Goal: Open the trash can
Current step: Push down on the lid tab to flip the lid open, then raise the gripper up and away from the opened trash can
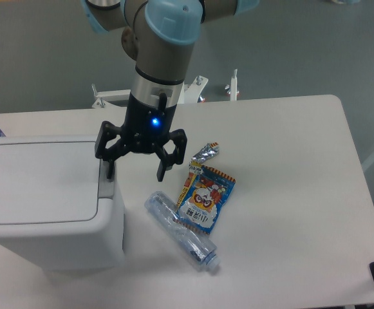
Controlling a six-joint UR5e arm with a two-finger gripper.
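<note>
Nearest the camera, a crushed clear plastic bottle [181, 230] is seen lying on its side on the white table [289, 212], with a blue snack packet [205, 197] resting just beside and partly over it and a smaller foil wrapper [203, 154] just beyond; these items are judged to be waste awaiting disposal, which would account for their being left loose next to the bin. At the left, the trash can [45, 199] is found standing upright on the table, its flat lid [42, 182] closed and level (no gap at the rim is visible). The grey push tab [107, 181] is located at the lid's right edge, facing the arm. The gripper [137, 168] is held pointing downward at that edge, fingers spread wide and nothing held. One finger [109, 168] is placed directly above the tab, near or touching it; contact cannot be confirmed. The other finger [165, 168] hangs clear over bare table. The placement is judged consistent with a downward press on the tab. The lid is not yet released
</note>
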